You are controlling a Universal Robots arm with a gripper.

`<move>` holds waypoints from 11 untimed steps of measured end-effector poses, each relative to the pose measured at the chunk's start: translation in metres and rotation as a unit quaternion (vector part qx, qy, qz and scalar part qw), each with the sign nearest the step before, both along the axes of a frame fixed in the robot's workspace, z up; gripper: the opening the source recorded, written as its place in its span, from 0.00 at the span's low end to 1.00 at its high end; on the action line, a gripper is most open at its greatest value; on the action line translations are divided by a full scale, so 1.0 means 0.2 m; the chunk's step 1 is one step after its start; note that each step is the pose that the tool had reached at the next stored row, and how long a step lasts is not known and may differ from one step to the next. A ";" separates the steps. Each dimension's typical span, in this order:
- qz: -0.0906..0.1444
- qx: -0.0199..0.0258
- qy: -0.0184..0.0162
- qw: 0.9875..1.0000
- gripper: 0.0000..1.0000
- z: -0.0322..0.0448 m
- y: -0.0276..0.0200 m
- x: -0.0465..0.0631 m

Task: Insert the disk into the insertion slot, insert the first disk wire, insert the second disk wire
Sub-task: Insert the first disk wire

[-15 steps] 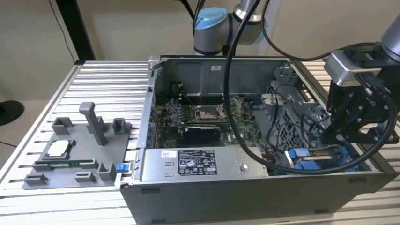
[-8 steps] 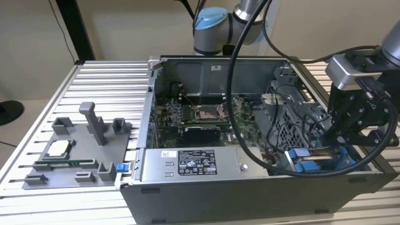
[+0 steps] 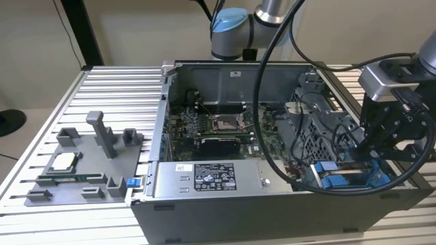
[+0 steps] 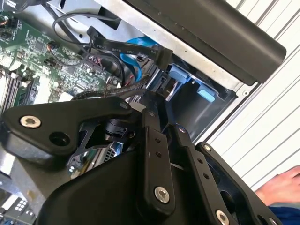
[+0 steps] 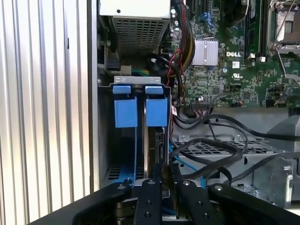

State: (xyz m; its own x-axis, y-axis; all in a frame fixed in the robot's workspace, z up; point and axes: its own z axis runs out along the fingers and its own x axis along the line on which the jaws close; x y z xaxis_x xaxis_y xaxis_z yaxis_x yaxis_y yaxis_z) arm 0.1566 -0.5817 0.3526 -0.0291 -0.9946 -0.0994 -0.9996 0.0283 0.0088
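Observation:
The disk (image 5: 157, 140) stands on edge inside the insertion slot (image 5: 138, 80), its blue carrier tab (image 5: 157, 111) beside a second blue tab (image 5: 125, 111). In the exterior view the blue carrier (image 3: 338, 179) lies in the bay at the case's right front corner. My gripper (image 5: 162, 172) hangs over the disk's other end, fingers drawn close together on a black wire plug; a blue disk wire (image 5: 188, 169) runs up to it. In the second wrist view the gripper (image 4: 156, 101) points into the bay, and a black flat wire with its plug (image 4: 163, 56) hangs loose above. The gripper (image 3: 371, 153) is low over the bay.
The open computer case (image 3: 272, 214) holds a green motherboard (image 3: 218, 127), a grey power-supply box (image 3: 208, 179) and loose black cables (image 5: 220, 154). A grey fixture tray (image 3: 75, 168) sits on the slatted table at the exterior view's left. A person's hand (image 4: 281, 185) rests near the case.

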 end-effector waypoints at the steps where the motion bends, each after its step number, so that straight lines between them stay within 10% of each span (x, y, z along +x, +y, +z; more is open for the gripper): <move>1: -0.001 0.000 0.000 1.000 0.00 -0.002 -0.001 0.00; 11: -0.013 0.000 0.000 1.000 0.00 -0.033 -0.001 0.00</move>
State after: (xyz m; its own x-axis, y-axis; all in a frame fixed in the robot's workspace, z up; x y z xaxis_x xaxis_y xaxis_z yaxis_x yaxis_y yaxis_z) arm 0.1575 -0.5819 0.3460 -0.0541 -0.9936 -0.0995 -0.9985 0.0535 0.0088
